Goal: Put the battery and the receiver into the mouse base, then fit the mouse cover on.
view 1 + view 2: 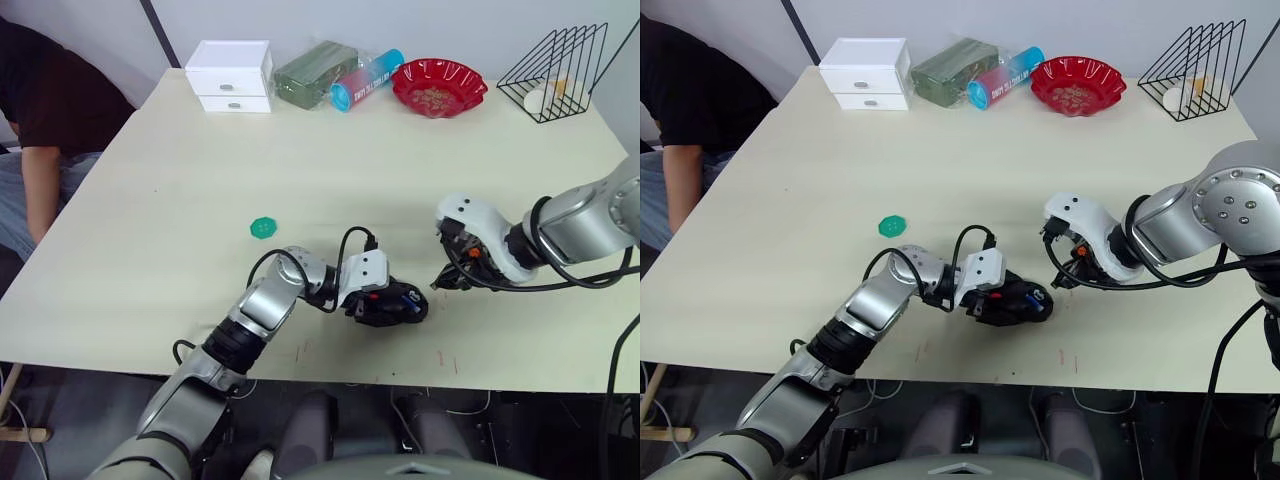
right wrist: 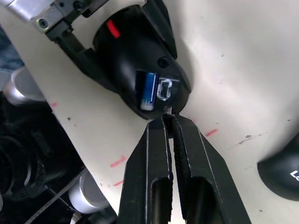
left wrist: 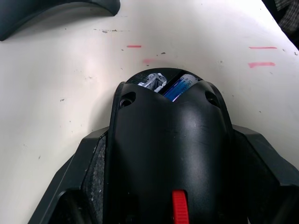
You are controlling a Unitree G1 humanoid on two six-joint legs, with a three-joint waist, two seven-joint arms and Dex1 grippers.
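Near the table's front edge, my left gripper [image 1: 388,303] is shut on the black mouse base [image 1: 1025,300], with its fingers [image 3: 88,172] on either side of the body. The blue and silver battery [image 2: 148,88] lies in the base's open recess, next to a small empty slot. A red patch [image 3: 179,210] shows on the base. My right gripper [image 2: 168,116] is shut on the tiny receiver [image 2: 167,110], which just pokes past its tips at the base's end. The glossy black mouse cover [image 2: 282,172] lies on the table beside that gripper.
A green round disc [image 1: 263,228] lies left of the arms. Along the back edge stand a white drawer box [image 1: 232,75], a green pack [image 1: 315,72], a blue tube [image 1: 367,78], a red bowl [image 1: 438,85] and a wire rack [image 1: 560,70]. A person [image 1: 40,120] sits at the left.
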